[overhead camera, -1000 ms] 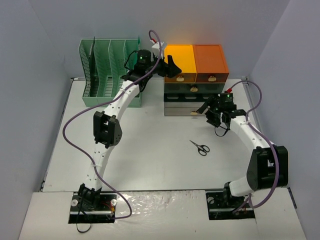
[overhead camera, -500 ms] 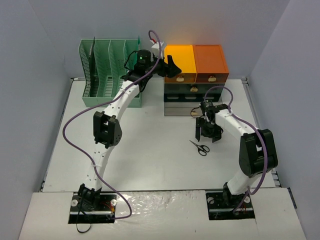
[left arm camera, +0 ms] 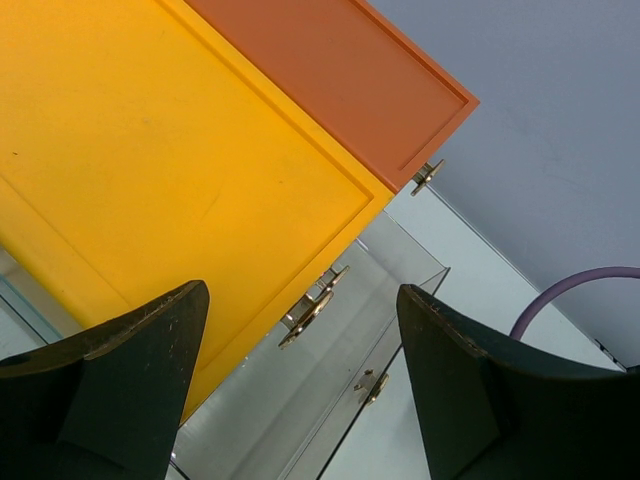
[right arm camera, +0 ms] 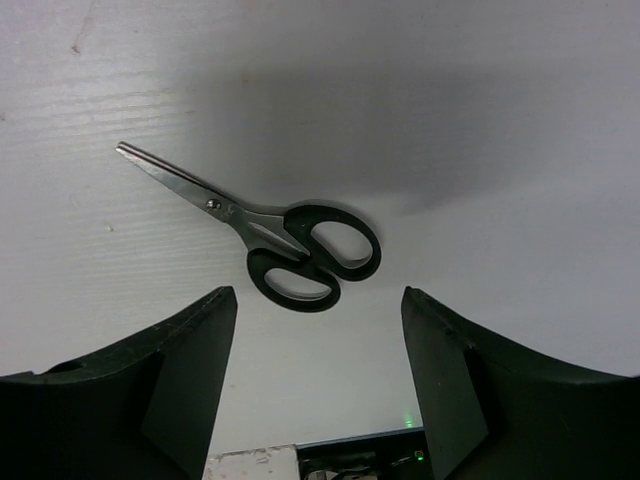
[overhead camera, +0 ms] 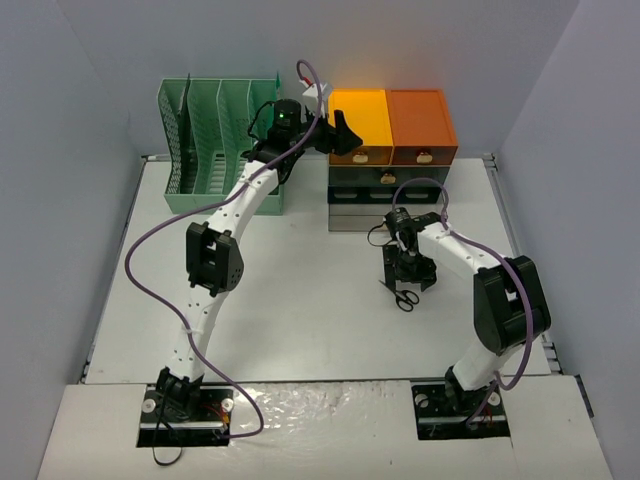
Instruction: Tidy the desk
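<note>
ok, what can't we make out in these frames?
- Scissors blades: top view, hidden under the right gripper. The right wrist view shows them whole.
- Top drawers, contents: opaque in the top and left wrist views.
- Rack, rightmost slot: top view, covered by the left arm.
- Right gripper's height above the desk: neither the right wrist view nor the top view shows the gap.

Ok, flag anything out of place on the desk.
Only the scissors: they lie loose and askew on the desk in front of the drawer unit, blades shut, with the open right gripper hovering over them.
</note>
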